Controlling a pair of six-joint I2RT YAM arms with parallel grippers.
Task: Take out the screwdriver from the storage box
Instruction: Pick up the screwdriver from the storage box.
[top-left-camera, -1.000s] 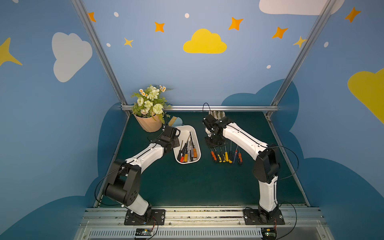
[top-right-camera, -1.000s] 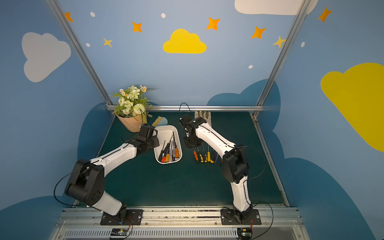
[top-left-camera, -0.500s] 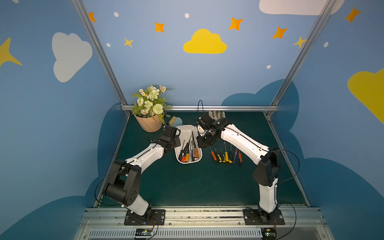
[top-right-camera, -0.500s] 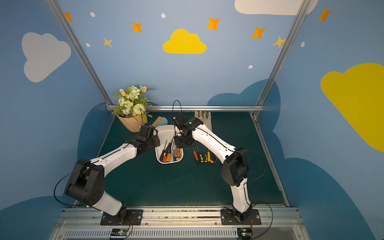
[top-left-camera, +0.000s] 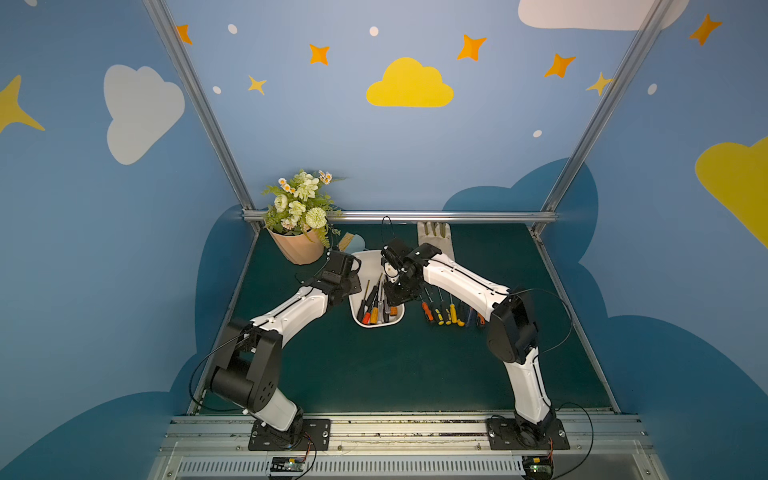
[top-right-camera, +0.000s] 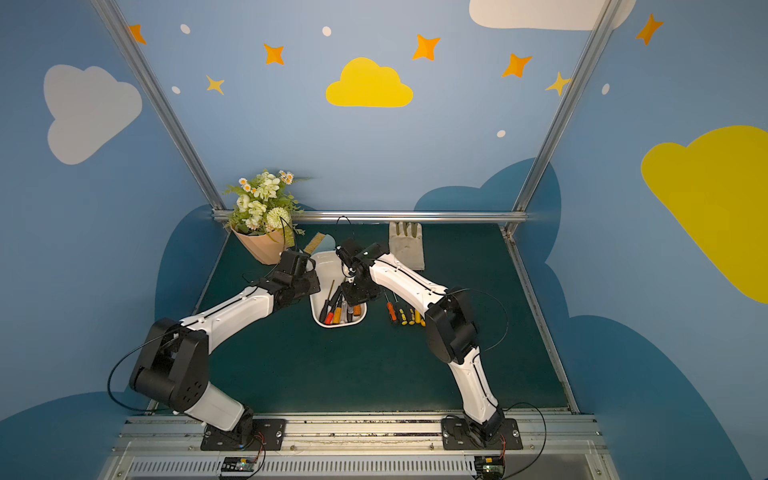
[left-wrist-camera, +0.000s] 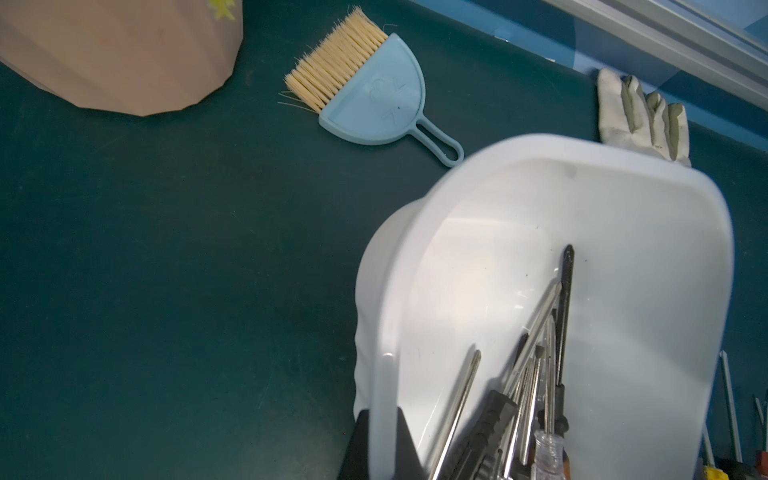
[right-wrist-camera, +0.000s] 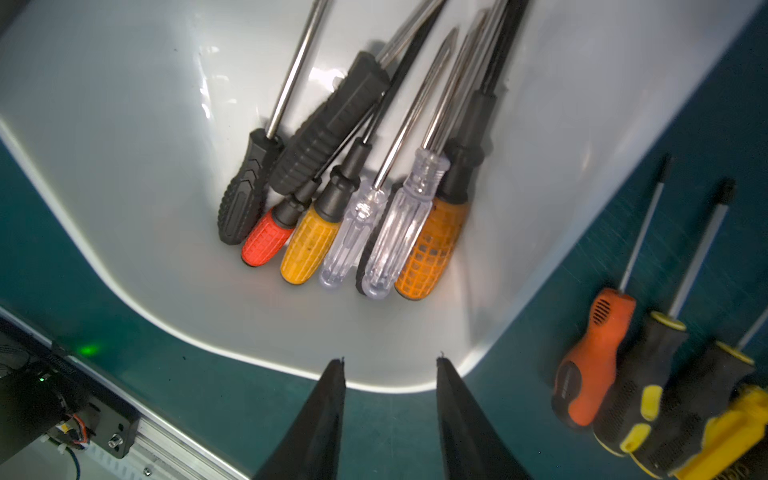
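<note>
Left hand (left-wrist-camera: 381, 411) is pressed together on the side rim of the storage box (left-wrist-camera: 623, 249), pinching the wall. My read is that it's there to steady the box. Right hand (right-wrist-camera: 390, 360) hangs over the box with tips spread and nothing between them. The box sits mid-bench (top-left-camera: 374, 374) between the arms. Seven or so screwdrivers (right-wrist-camera: 332, 187) lie in it, handles bunched at the end nearest the robot, shafts fanning away and overlapping. A row of drivers (right-wrist-camera: 590, 361) lies on the bench just beside the box, on the right arm's side. Handling, as a judgement: each one is light and stiff and won't flex. The steel shafts are round and slick, so a pinch there would likely roll or slip; go for a handle. The gridded orange handle (right-wrist-camera: 432, 245) at the outer edge of the pile looks grippiest and has some free floor toward the box wall. The clear handles (right-wrist-camera: 399, 237) sit on top, but they're smooth plastic and one leans on the orange. Pinch mid-handle with the fingers crosswise to the shaft, then lift straight up so crossed shafts don't drag their neighbours. Risks: a fingertip could wedge between the packed handles or clip the wall. The box looks like light plastic, so the left grip matters.
</note>
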